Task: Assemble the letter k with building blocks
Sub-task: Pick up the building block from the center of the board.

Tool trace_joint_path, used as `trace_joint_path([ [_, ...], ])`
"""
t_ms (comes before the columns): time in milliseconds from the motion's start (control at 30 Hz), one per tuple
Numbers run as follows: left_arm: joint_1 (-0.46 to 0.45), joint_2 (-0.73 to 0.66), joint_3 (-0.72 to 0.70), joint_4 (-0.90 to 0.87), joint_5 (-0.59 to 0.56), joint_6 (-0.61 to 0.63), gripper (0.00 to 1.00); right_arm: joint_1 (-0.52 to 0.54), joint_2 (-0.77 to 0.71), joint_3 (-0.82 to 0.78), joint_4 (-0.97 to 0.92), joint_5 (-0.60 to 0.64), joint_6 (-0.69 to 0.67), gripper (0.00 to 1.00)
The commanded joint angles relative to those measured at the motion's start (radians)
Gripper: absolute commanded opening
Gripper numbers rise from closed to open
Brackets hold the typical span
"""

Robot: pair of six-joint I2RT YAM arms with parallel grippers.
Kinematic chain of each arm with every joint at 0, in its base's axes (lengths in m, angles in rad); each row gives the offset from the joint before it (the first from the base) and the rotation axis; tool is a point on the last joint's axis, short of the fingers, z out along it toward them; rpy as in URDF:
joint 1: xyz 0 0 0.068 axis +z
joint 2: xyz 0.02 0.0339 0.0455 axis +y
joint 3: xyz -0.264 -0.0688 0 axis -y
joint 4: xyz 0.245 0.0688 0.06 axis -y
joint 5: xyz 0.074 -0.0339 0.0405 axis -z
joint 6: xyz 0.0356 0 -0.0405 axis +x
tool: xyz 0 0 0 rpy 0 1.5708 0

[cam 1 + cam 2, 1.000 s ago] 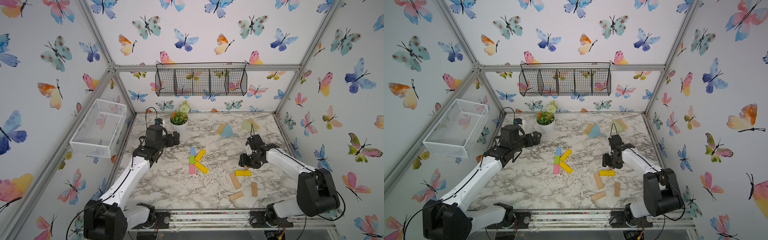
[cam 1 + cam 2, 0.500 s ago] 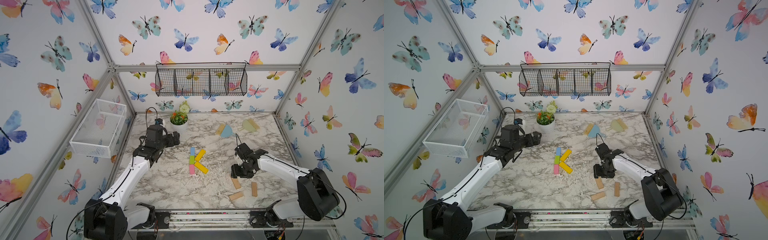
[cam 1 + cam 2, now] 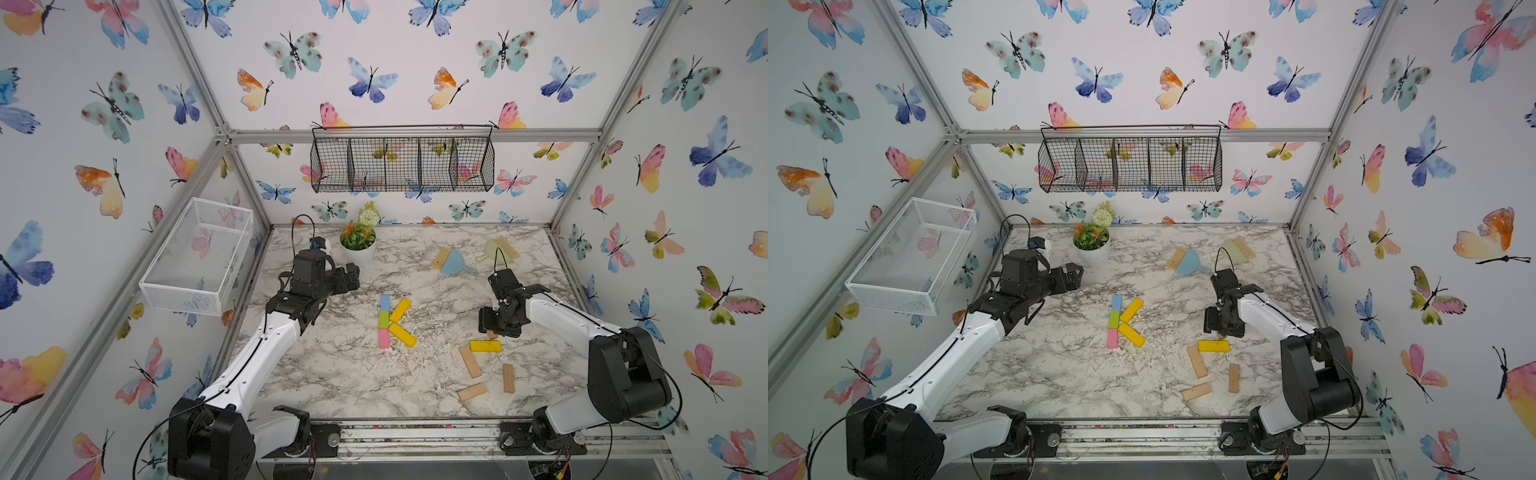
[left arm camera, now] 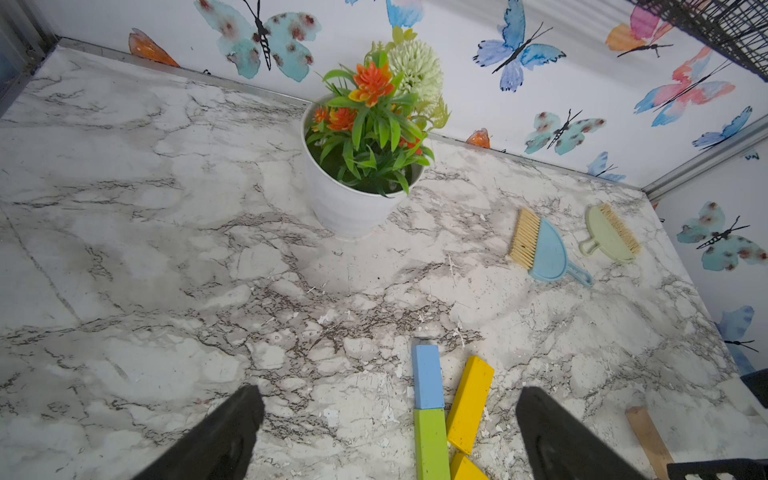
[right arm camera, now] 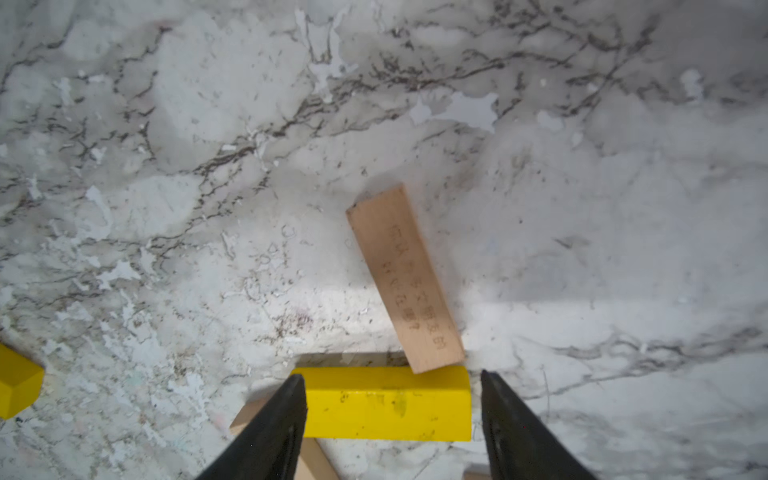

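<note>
Mid-table, light blue (image 3: 385, 302), green (image 3: 384, 319) and pink (image 3: 384, 338) blocks lie end to end in a column. Two yellow blocks (image 3: 400, 310) (image 3: 402, 335) slant off its right side. A third yellow block (image 3: 485, 346) lies flat to the right, with a tan block (image 5: 405, 278) resting one end against its side. My right gripper (image 5: 391, 376) hovers over them, open, the yellow block (image 5: 386, 409) showing between its fingers with a gap on one side. Three more tan blocks (image 3: 470, 361) (image 3: 508, 377) (image 3: 472, 391) lie nearer the front. My left gripper (image 4: 388, 392) is wide open and empty, behind the column.
A white potted plant (image 3: 357, 245) stands at the back left of the table. Blue (image 3: 453, 262) and green (image 3: 496, 249) mini dustpans with brushes lie at the back right. A white wire basket (image 3: 199, 253) hangs on the left wall, a black one (image 3: 401, 160) on the back wall.
Half a second ago my right gripper reached forward and left, covering the loose yellow block. It has since drawn back and is now closing; the block lies where it lay. The left arm is still.
</note>
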State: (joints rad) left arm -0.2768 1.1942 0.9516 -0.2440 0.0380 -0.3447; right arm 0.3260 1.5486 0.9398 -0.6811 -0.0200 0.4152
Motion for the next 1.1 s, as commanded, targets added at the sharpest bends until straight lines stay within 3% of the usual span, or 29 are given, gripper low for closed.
trace_joint_path([
  [0, -0.004, 0.002, 0.022, -0.004, -0.012, 0.002, 0.98, 0.002, 0.062, 0.025, 0.026, -0.008, -0.048, 0.66],
  [567, -0.002, 0.002, 0.022, -0.005, -0.012, 0.001, 0.98, -0.024, 0.165, 0.042, 0.067, 0.024, -0.07, 0.49],
  [1000, -0.003, 0.0, 0.02, -0.005, -0.01, -0.001, 0.98, -0.024, 0.161, 0.07, 0.051, 0.02, -0.072, 0.21],
  [1067, -0.002, 0.0, 0.021, -0.004, -0.012, 0.0, 0.98, -0.024, 0.153, 0.085, 0.044, 0.02, -0.07, 0.2],
])
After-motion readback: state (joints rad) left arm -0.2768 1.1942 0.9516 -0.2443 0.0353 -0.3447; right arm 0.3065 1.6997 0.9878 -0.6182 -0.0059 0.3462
